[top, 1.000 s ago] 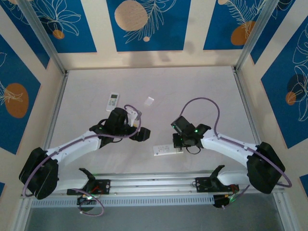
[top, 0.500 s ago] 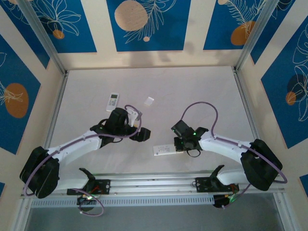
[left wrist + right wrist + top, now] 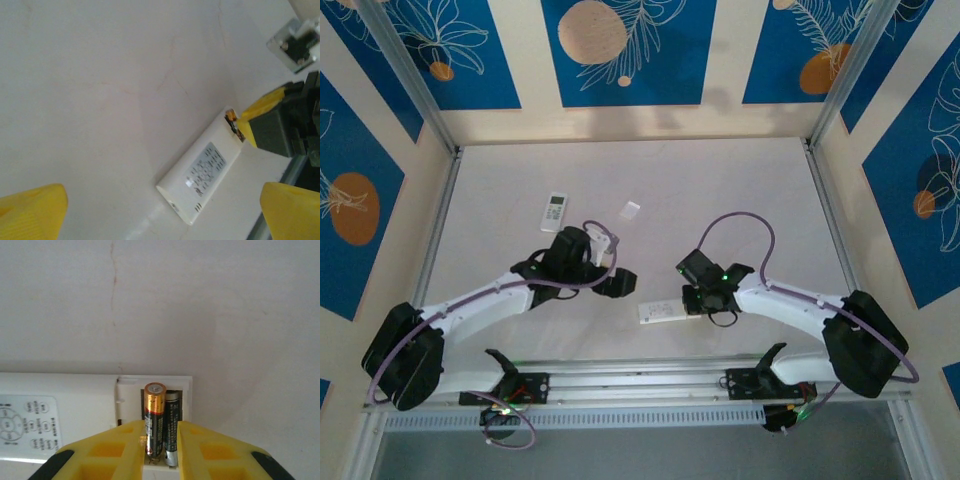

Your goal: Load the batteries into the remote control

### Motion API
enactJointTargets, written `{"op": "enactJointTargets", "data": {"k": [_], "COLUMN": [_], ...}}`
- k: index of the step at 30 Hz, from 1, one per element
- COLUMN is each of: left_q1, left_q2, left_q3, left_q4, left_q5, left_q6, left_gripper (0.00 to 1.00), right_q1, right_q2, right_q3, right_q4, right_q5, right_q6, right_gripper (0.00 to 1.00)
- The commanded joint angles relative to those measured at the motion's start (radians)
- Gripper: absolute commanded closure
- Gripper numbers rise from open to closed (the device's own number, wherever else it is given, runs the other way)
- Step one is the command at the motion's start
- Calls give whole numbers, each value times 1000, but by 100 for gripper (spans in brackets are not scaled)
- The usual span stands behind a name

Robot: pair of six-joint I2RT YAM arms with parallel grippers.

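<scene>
**Chief:** Top view?
**Inspector:** Remote control (image 3: 658, 312) lies flat near the near edge of the table (image 3: 740, 190). The right gripper (image 3: 693, 299) is at its right end, and the left gripper (image 3: 621, 282) is near its other end.
**Chief:** Left wrist?
**Inspector:** Left fingers (image 3: 35, 212) are spread wide, holding nothing. The remote lies keypad up.
**Chief:** Right wrist?
**Inspector:** Right fingers (image 3: 122, 447) are pinching the batteries (image 3: 155, 412), two cells side by side, at the remote's open compartment (image 3: 186, 395).
</scene>
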Motion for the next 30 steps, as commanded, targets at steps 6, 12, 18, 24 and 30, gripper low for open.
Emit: {"op": "enactJointTargets", "data": {"k": [6,12,18,24,30], "left_q1": [-165,-204,-206,-208,-207], "left_q2": [160,236,273,285,295], "left_q3": [43,65,86,84,82], "left_q4": [-59,-11,-4,9,20], "left_q5": [-78,-81,-78,-78,-79], "left_q6": [-139,-185,-186,-189,-195], "left_gripper": [20,32,36,36,36], "right_q1": [-79,-88,-86,-76,-57], "right_q2": [-15,21,39,37,31], "right_q3": [37,27,-3,-22,-42], "right_q4": [16,47,65,58,47], "right_q5": [-71,-95,-107,-114,-114], "right_q6": [8,6,13,23,44], "right_gripper": [76,77,84,88,89]}}
